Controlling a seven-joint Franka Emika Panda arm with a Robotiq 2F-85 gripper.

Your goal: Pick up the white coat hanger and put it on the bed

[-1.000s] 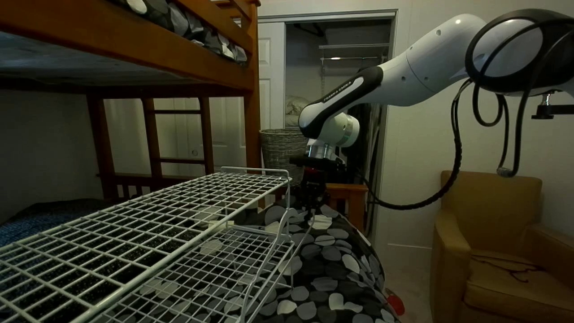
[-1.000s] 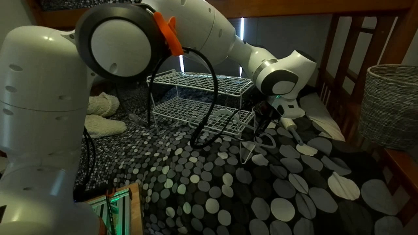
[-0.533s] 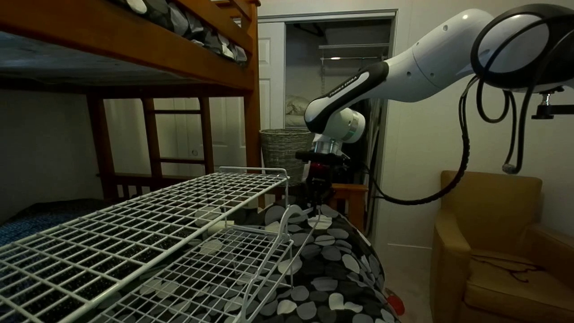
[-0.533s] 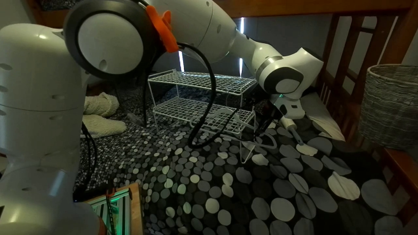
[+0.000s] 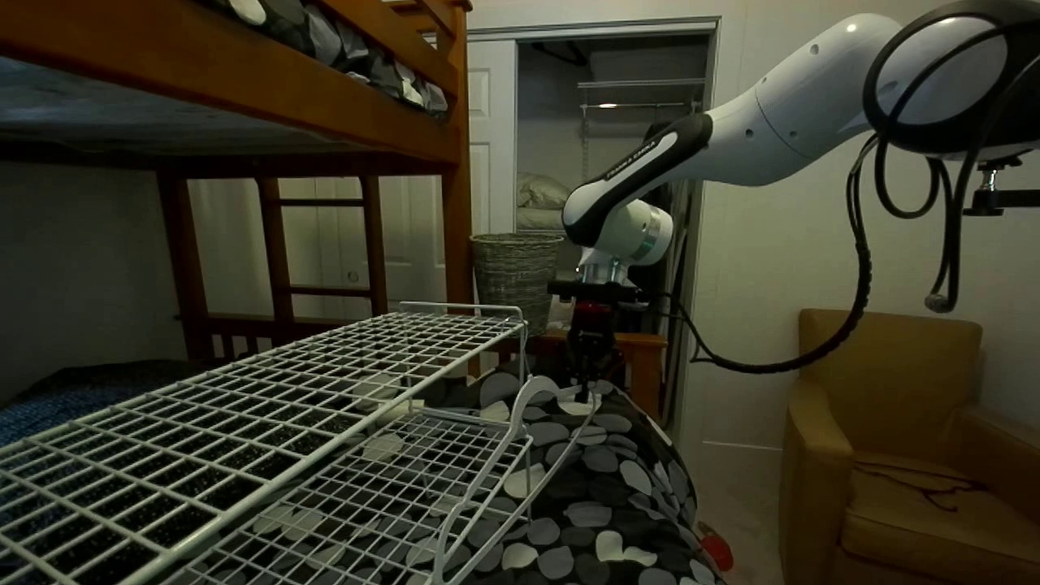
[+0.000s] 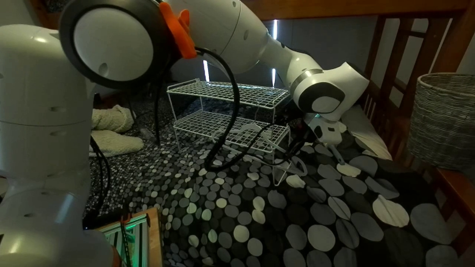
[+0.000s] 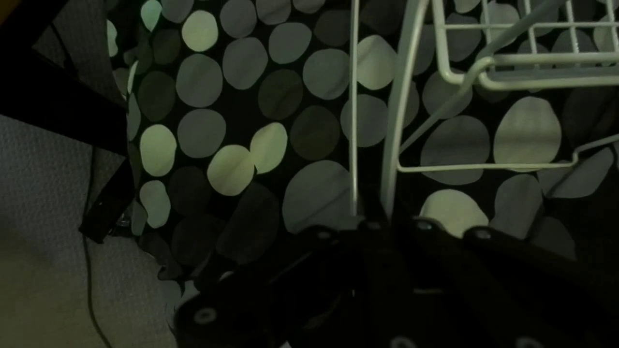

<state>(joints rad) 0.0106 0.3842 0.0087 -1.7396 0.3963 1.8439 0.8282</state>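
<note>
The white coat hanger [image 5: 520, 406] hangs from my gripper [image 5: 583, 392] in an exterior view, slanting down toward the camera beside the wire rack. It also shows in an exterior view [image 6: 300, 171], partly behind a black cable and overlapping the rack's lower right corner. In the wrist view its two bars [image 7: 396, 111] run up from the closed fingertips [image 7: 394, 224]; the gripped part is hidden by the dark fingers. The gripper [image 6: 293, 150] holds it low over the bed [image 6: 267, 222] with its dotted cover. I cannot tell whether hanger and rack touch.
The two-tier white wire rack [image 5: 325, 390] stands on the bed close to the hanger. A roller with a grey handle [image 6: 336, 154] lies beside the gripper. A wicker basket [image 6: 441, 118], bunk post [image 5: 457, 203], cream blanket [image 6: 118, 144] and tan armchair [image 5: 894, 390] surround it.
In an exterior view the gripper and hanger have moved right and slightly down, away from the rack. In an exterior view the hanger's right end has shifted slightly left and down. The grip stays.
</note>
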